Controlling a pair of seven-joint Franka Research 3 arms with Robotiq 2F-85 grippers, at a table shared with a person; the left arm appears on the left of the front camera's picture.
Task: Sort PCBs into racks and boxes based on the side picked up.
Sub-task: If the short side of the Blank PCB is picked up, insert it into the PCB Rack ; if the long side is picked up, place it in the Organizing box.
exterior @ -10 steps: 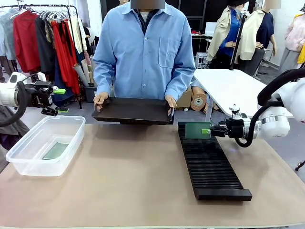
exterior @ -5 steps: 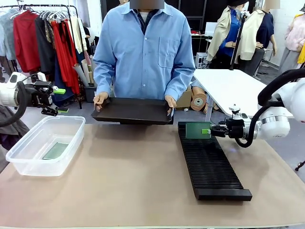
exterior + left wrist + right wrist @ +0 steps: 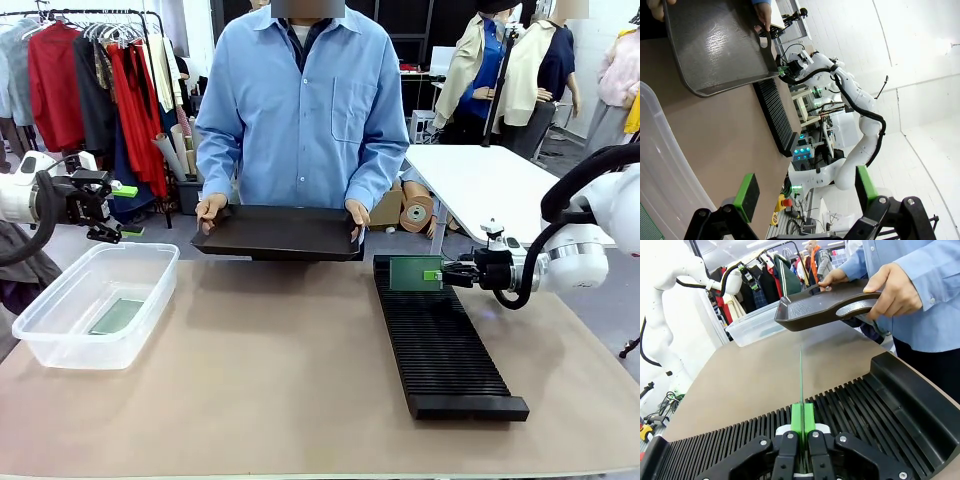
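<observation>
A green circuit board stands upright at the far end of the black rack, right of centre, pinched in the right gripper. Another board lies in the clear tub at lower left, beneath the left gripper, jaws wide.

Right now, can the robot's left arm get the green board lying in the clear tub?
Probably yes. The left gripper hangs open just above the clear tub, which has no lid, and nothing covers the circuit board on its floor.

Two circuit boards, one slotted rack, one clear tub, one black tray.
</observation>
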